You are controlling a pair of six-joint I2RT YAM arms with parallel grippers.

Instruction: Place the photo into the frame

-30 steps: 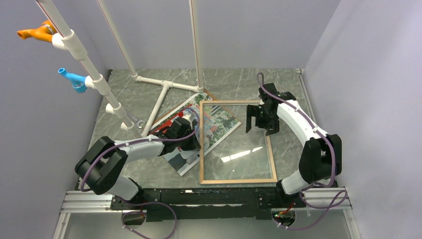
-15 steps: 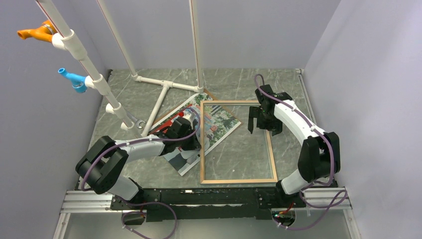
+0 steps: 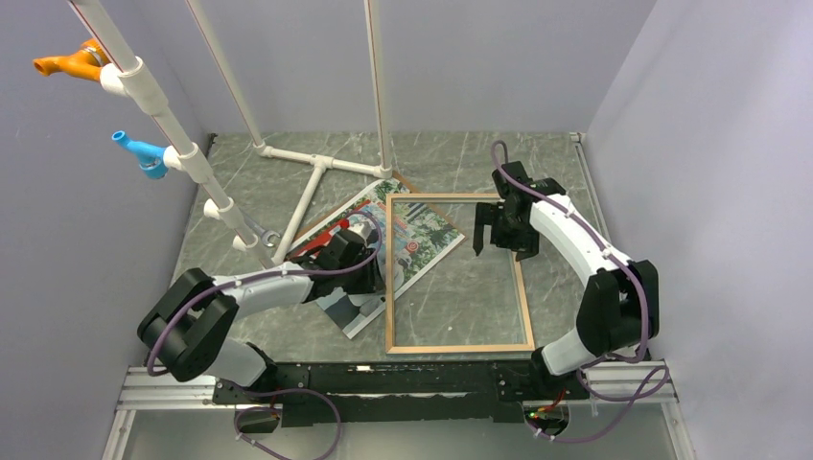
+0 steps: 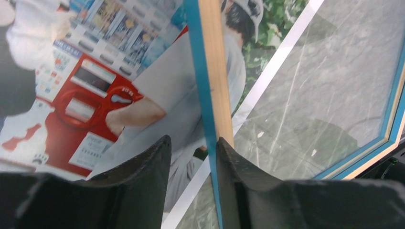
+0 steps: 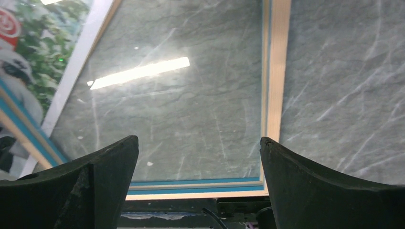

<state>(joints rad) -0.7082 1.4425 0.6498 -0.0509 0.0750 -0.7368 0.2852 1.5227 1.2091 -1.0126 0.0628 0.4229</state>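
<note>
On the grey marbled bench (image 3: 556, 163) lies the frame (image 3: 458, 347), wood face up, blue along its edges, its clear pane showing a bright reflection. Beneath its left rail the photo (image 3: 353, 309) lies flat and skewed, picture side up: one corner shows through the pane, the rest projects to the left. Judged progress: early; the print is neither squared nor seated inside the rails, and that alignment is what is left. Left fingers (image 4: 148, 171) hover at that rail, slightly parted, clamping nothing visible. Right fingers (image 5: 105, 167) hang spread wide over the pane's far right part, empty
</note>
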